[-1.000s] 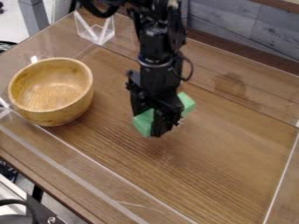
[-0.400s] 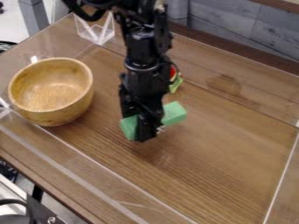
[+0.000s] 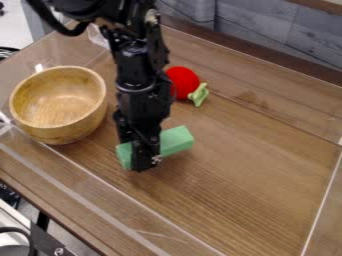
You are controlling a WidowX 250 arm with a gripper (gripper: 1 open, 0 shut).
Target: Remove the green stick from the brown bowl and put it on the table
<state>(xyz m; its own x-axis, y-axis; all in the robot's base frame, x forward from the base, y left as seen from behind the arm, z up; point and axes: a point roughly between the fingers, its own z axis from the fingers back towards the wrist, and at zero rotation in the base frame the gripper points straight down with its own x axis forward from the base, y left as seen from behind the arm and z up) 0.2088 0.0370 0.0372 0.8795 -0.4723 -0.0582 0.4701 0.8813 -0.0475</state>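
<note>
You are looking at the hand (image 3: 138,158) pointing straight down, clenched on the near end of the green stick (image 3: 160,146), which is lying low over the bench (image 3: 254,180), just right of the brown bowl (image 3: 58,102); whether it is resting on the wood, I cannot tell. The stick is looking like a short, blocky, rigid piece, probably light and not fragile, with flat faces that should be gripping well; taking it across its narrow width seems soundest. The bowl is sitting empty. Behind the stick, farther from the bowl, a red ball (image 3: 181,81) is lying on the bench.
</note>
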